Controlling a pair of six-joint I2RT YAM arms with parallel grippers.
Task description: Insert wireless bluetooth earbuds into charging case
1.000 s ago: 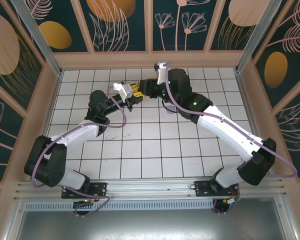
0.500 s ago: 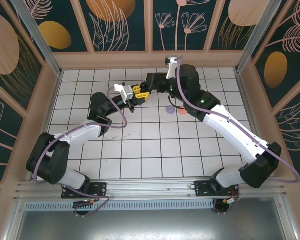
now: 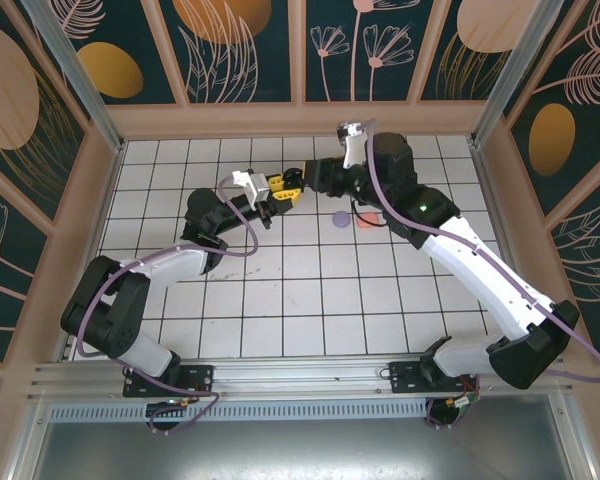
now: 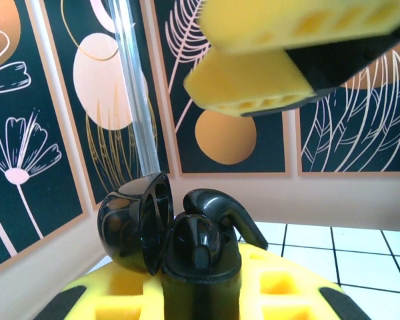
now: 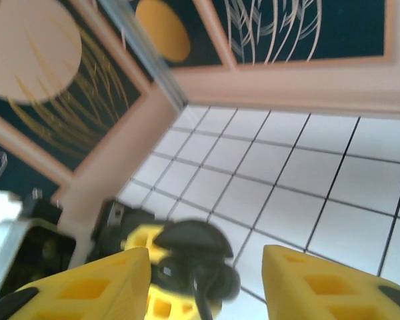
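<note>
My left gripper [image 3: 276, 192] is shut on the base of a black charging case [image 4: 199, 257], held up above the table with its lid [image 4: 130, 223] hinged open to the left. A black earbud [image 4: 221, 212] sits in the case, its curved body sticking up out of the well. The same open case [image 5: 195, 263] appears in the right wrist view, just beyond my right gripper [image 5: 207, 287], which is open with nothing between its yellow fingers [image 5: 93, 287]. Seen from above, my right gripper [image 3: 298, 180] hangs right beside the left one, just above the case.
A lilac case [image 3: 341, 218] and a coral-pink case [image 3: 365, 222] lie shut on the white tiled table [image 3: 300, 290], under the right forearm. The back wall is close behind both grippers.
My right arm has drawn back to the right and away from the case, uncovering the lilac and coral cases. The left gripper has kept its hold and barely moved.
</note>
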